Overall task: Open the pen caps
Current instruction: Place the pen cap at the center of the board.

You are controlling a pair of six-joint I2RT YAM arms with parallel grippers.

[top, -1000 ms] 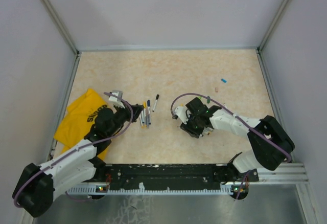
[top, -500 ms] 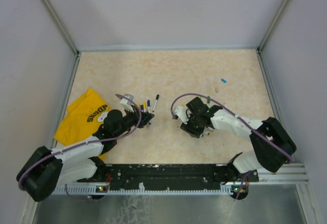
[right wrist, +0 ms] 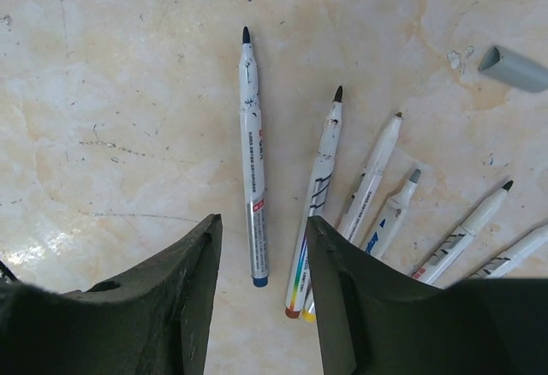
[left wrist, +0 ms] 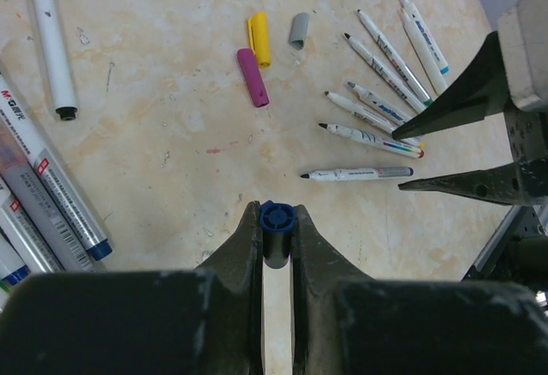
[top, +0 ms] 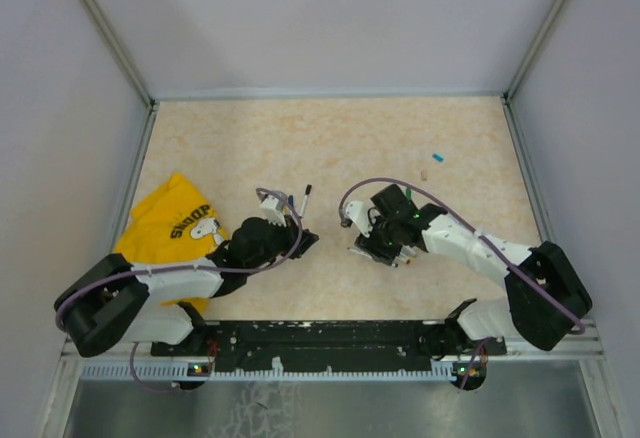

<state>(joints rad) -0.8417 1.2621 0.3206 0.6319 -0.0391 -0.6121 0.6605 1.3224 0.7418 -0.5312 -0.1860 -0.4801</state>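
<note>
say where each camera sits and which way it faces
Top external: overhead, near edge, facing the table; left arm, right arm show.
Left wrist: on its arm, facing down past the left tool, shut on a blue-capped pen.
Right wrist: on its arm, facing down past the open right tool.
Wrist views share the grey cap.

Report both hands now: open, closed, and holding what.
Left hand: closed on a blue-capped pen.
Right hand: open, holding nothing, above an uncapped pen lying on the table.
</note>
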